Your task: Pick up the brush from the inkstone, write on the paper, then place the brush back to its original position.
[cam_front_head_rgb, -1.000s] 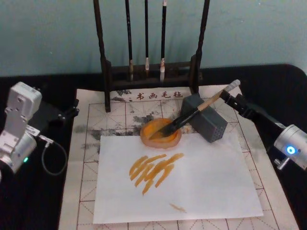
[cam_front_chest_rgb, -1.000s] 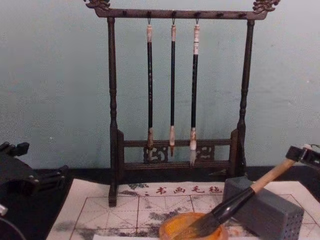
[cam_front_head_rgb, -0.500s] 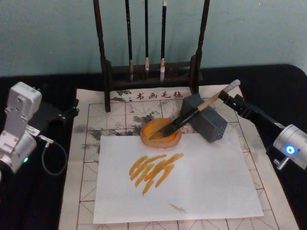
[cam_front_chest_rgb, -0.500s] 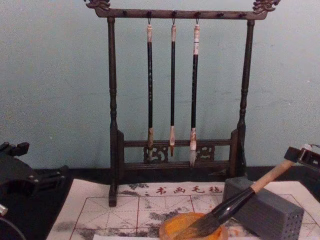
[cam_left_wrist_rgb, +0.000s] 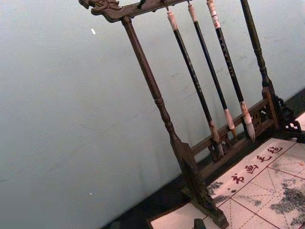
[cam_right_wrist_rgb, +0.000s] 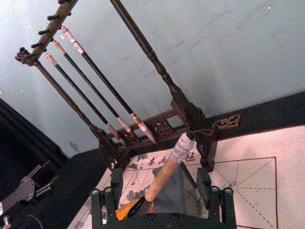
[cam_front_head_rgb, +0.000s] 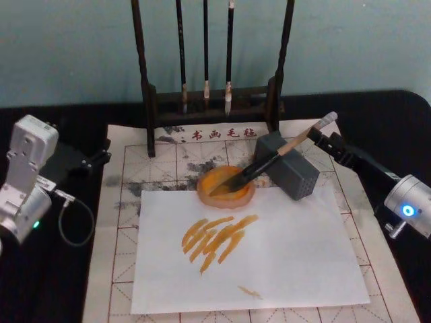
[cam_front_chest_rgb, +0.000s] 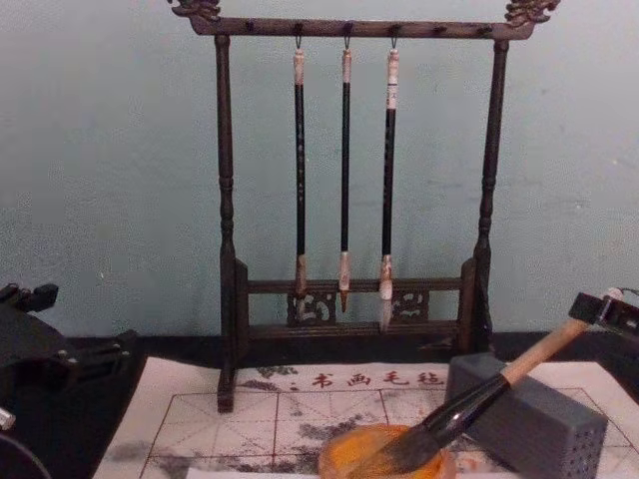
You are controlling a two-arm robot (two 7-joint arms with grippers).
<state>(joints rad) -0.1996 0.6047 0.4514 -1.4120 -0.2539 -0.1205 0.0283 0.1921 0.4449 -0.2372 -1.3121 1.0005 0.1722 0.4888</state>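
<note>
- One brush [cam_front_head_rgb: 269, 160], large, with light-wood handle and dark bristles.
- Three thin brushes [cam_front_chest_rgb: 344, 170], with black handles and pale tips, hung side by side.
- One dark wooden rack [cam_front_chest_rgb: 226, 200], with two upright posts and one top bar.
- One inkstone [cam_front_head_rgb: 236, 197], round and orange.
- One grey block [cam_front_head_rgb: 296, 176] with dotted holes.
- Two sheets: one paper [cam_front_head_rgb: 121, 229] with a red grid, one plain white sheet [cam_front_head_rgb: 289, 256] on top of it.
- On the white sheet, one cluster of orange strokes [cam_front_head_rgb: 215, 239] and one small separate orange mark [cam_front_head_rgb: 249, 292].
- Two grippers: one left gripper [cam_front_head_rgb: 101, 158], one right gripper [cam_front_head_rgb: 320, 137].
</note>
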